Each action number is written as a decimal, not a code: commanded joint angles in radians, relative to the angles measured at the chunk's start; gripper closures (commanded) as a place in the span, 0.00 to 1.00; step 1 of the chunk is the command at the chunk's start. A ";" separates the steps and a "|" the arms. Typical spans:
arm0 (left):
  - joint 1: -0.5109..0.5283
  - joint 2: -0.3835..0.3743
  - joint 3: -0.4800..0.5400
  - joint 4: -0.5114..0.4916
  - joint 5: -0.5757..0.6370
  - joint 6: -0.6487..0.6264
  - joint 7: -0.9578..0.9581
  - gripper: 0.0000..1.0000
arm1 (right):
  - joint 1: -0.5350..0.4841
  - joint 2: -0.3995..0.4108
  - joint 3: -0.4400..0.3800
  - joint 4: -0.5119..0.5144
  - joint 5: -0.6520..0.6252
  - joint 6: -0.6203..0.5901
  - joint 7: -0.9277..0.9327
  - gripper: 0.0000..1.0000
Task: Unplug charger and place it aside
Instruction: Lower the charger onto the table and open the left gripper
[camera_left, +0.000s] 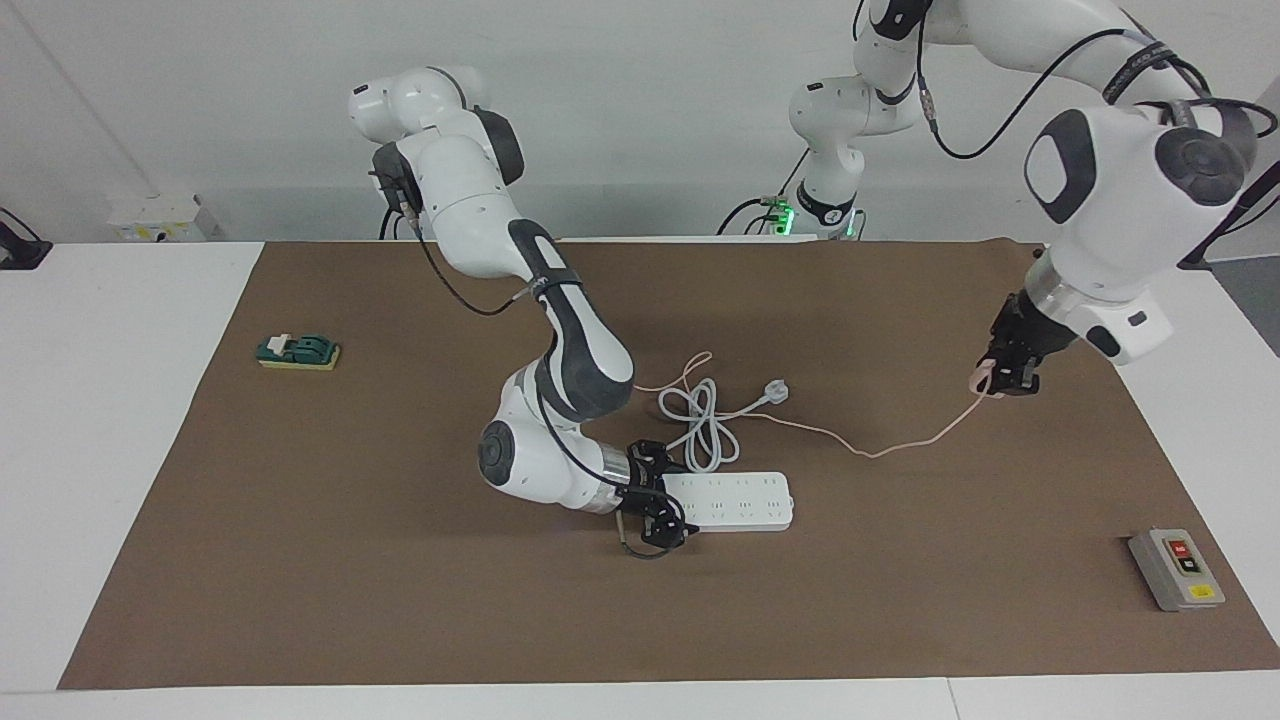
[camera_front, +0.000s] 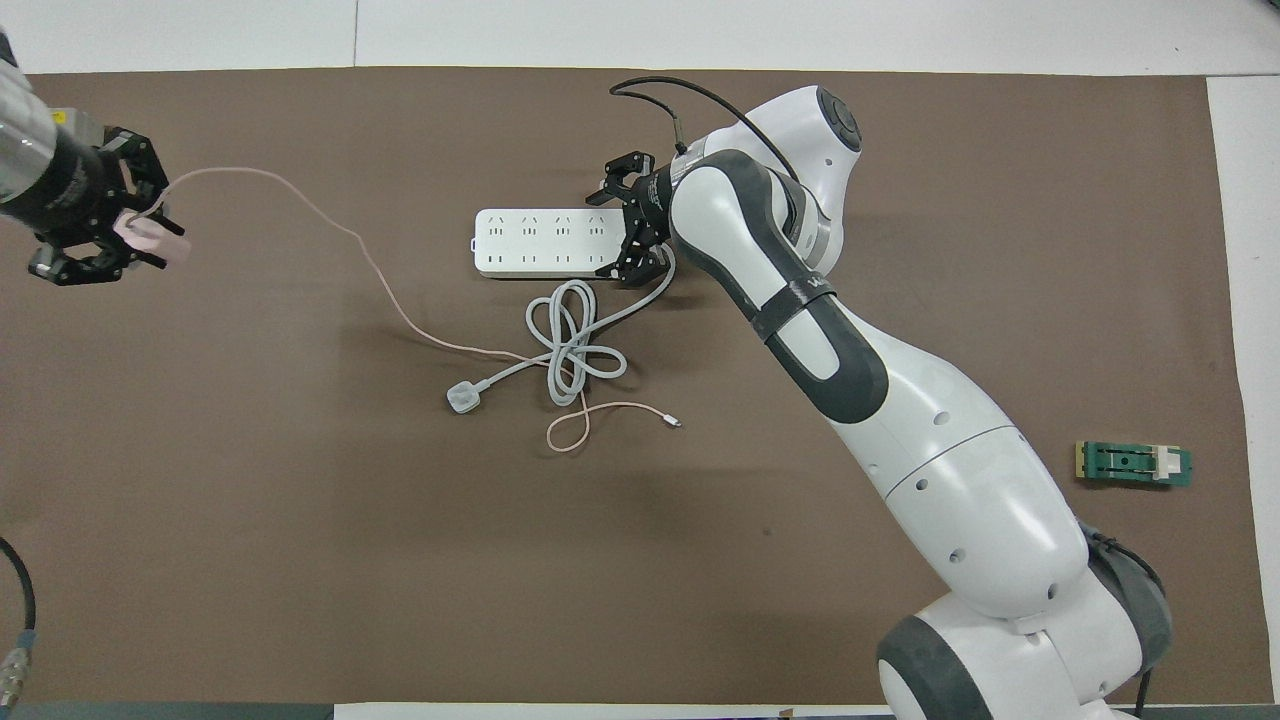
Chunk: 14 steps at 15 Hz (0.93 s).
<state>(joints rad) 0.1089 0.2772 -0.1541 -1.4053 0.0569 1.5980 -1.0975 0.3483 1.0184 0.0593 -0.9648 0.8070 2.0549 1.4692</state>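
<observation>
- The brown mat (camera_left: 400, 560) covers most of the white table (camera_left: 120, 400); it looks flat and papery.
- The right gripper (camera_left: 655, 505) has its fingers open at the end of the long white power strip (camera_left: 740, 500).
- The left gripper (camera_left: 1003, 378) hangs over the mat at the left arm's end, fingers pinching the pale-pink cube charger (camera_front: 150, 236), unplugged.
- Only the facing view shows the whole grey switch box (camera_left: 1176, 569), with red and black buttons and an unreadable yellow label.
- The thin pink cable (camera_front: 330, 215) trails across the coiled white cord (camera_front: 570, 345).
</observation>
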 joint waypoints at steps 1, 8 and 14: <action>0.084 -0.091 -0.007 -0.151 -0.017 0.000 0.258 1.00 | -0.044 -0.114 -0.004 -0.075 0.001 -0.035 0.000 0.00; 0.144 -0.239 -0.008 -0.529 -0.017 0.358 0.467 1.00 | -0.169 -0.368 -0.024 -0.183 -0.195 -0.267 -0.090 0.00; 0.143 -0.227 -0.013 -0.489 -0.015 0.353 0.482 0.00 | -0.270 -0.550 -0.026 -0.193 -0.501 -0.528 -0.663 0.00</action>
<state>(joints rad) 0.2520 0.0696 -0.1690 -1.8900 0.0527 1.9327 -0.6375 0.1051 0.5424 0.0267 -1.0935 0.3728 1.5552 0.9829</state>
